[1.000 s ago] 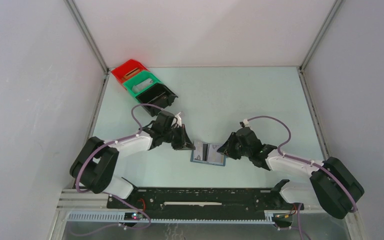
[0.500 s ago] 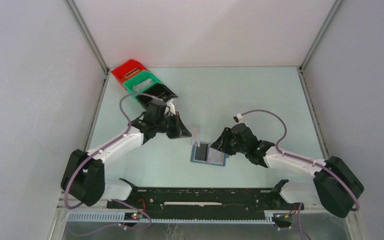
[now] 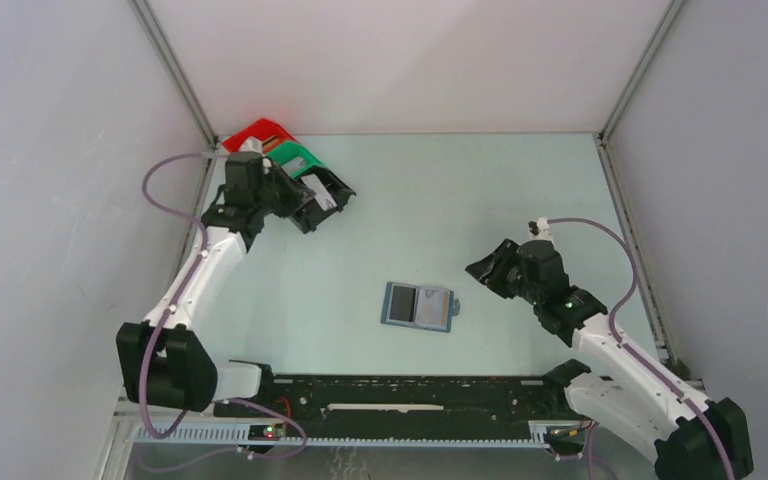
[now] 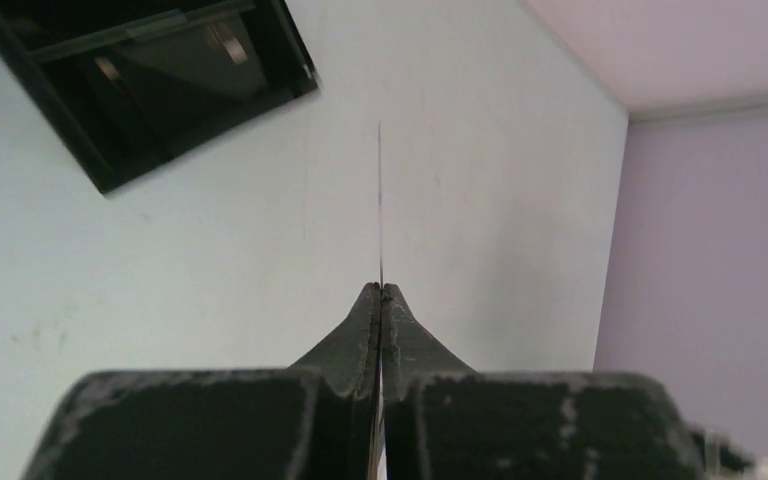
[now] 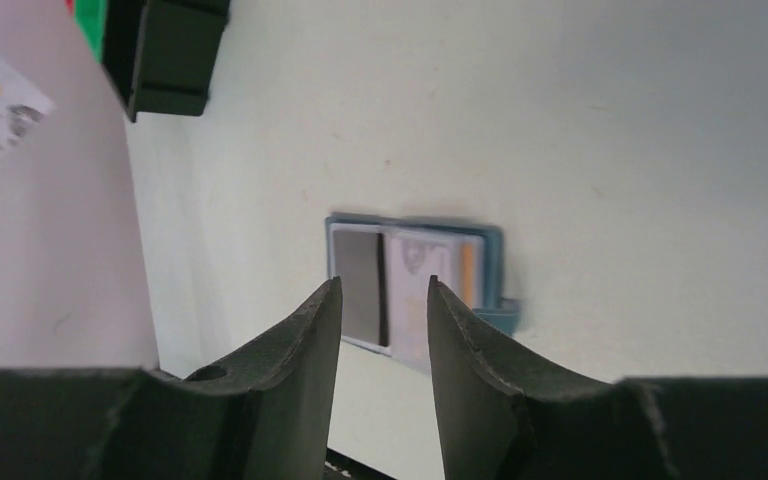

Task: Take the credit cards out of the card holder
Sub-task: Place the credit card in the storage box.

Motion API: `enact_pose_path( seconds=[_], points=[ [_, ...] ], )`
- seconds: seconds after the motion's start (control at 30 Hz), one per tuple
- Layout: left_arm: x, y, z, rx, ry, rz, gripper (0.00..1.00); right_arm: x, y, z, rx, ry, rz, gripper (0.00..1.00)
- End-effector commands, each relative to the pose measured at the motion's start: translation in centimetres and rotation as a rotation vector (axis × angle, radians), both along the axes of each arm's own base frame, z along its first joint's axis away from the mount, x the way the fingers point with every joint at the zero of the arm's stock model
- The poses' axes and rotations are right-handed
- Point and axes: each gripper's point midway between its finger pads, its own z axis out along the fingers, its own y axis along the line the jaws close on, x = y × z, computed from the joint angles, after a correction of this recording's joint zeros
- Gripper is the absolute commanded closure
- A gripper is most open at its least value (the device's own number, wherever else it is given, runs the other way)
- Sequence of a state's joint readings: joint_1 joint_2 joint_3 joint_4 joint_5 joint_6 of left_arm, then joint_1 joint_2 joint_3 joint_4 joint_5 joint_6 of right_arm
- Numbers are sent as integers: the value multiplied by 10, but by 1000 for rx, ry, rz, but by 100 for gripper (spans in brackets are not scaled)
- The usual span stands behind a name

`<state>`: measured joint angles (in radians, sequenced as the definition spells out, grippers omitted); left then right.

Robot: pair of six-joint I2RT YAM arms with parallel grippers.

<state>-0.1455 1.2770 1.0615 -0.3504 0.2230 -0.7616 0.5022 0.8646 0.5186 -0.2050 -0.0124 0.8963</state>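
Bright, even, diffuse light; faint soft shadows; crisp overhead view; slightly soft-focus right pincer (image 5: pixel 383 288) up close.

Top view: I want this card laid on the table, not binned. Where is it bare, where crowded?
Bare: the far-right table beyond the card holder and right gripper; also the patch between left arm and card holder. Crowded: the far-left corner, where the left gripper holds a card by the bins.
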Motion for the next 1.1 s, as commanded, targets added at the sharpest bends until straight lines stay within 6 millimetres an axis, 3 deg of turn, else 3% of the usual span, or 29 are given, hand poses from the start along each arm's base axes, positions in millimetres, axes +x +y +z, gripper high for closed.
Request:
enact_pose_path(
  seconds=[0.0,0.17,0.43,0.77,0.93,1.07],
  points=[
    [55,50,39,-5,-95,298,100,-13,-20,-16,-57,54,13,54],
    [96,91,51,-26,-159,578,100,-13,-28,-18,-48,75,-2,54],
    [146,118,24,-161,-115,862,100,-15,-33,-22,-45,104,-20,54],
    [162,148,-15,-250,-94,1147,100,-15,-35,-33,-50,153,-17,53],
    [179,143,-41,-327,-61,1189,100,-13,-36,-39,-51,177,-18,54],
    [181,146,-55,-369,-60,1257,100,-13,-39,-41,-55,187,-25,54]
  ],
)
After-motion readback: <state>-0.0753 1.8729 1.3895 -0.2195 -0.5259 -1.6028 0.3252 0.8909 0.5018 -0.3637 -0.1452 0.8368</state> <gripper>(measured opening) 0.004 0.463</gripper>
